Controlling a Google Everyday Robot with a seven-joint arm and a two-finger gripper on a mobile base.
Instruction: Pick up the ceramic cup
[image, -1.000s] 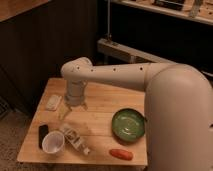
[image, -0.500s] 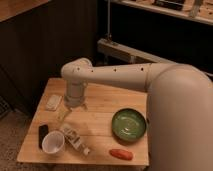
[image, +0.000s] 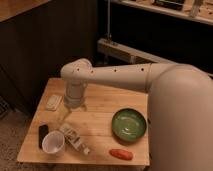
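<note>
White arm (image: 125, 77) points end effector (image: 73, 112) down near ceramic cup (image: 53, 143).

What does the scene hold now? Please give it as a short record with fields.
table: wooden, small
cup: white, upright, front left of the table, not held
gripper: points down over the left part of the table, behind the cup and apart from it
bowl: green, right side of the table
black item: close beside the cup, on its left
bottle: lies just right of the cup
orange item: front edge, in front of the bowl
pale packet: left edge, beside the gripper
</note>
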